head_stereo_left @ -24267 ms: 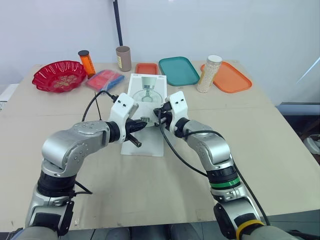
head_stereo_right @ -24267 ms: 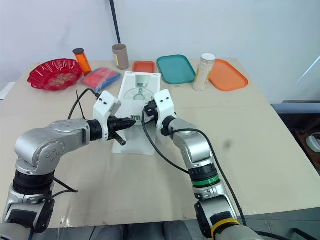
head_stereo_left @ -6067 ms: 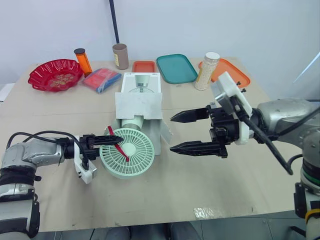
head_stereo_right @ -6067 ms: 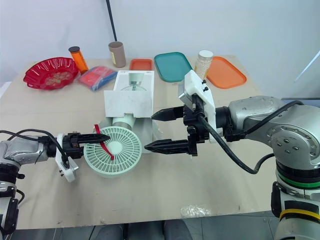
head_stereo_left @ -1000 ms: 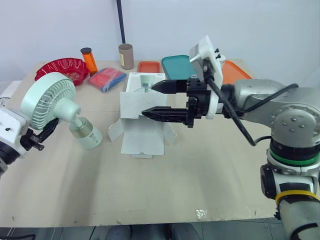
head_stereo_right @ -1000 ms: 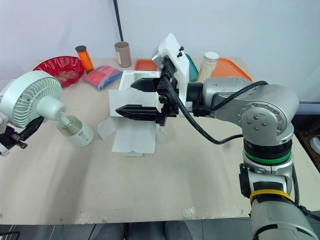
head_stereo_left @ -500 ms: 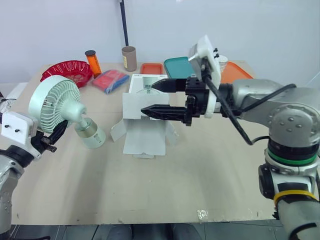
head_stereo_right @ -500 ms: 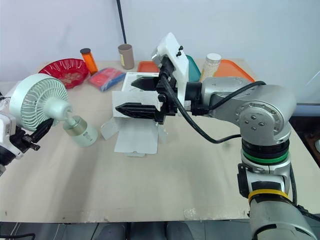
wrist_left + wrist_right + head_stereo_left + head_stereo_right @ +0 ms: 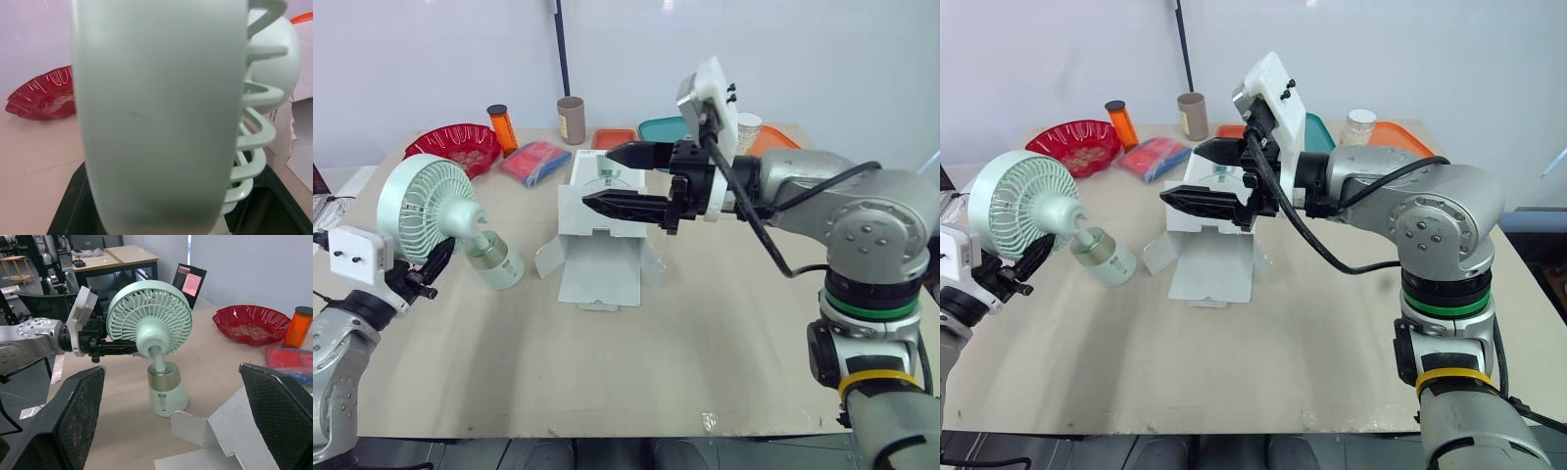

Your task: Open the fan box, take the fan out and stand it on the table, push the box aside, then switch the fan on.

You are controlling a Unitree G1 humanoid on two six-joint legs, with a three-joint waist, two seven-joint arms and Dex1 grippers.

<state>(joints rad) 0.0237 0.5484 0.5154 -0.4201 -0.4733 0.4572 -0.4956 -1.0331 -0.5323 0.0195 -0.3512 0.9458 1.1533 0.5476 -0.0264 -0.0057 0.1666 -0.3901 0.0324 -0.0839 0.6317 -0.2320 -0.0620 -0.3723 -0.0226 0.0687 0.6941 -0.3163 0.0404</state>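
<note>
At frame left, the left gripper [image 9: 429, 266] pinches the round grille of the pale green plastic fan [image 9: 416, 206], while at centre the right gripper [image 9: 599, 176] hangs spread over the open white cardboard box [image 9: 599, 269].

My fan [image 9: 426, 211] is pale mint green with a ribbed radial grille and a silvery band on the base. Box [image 9: 599, 257] white. My left gripper [image 9: 426, 274] and right gripper [image 9: 599, 176] have black fingers and white housings. Table [image 9: 705, 333] beige. Bowl [image 9: 455, 147] red, fluted. Bottle [image 9: 501, 124] orange with a black cap. Packet [image 9: 538, 160] red and blue. Teal tray [image 9: 656, 128], orange tray [image 9: 1400, 136].
</note>
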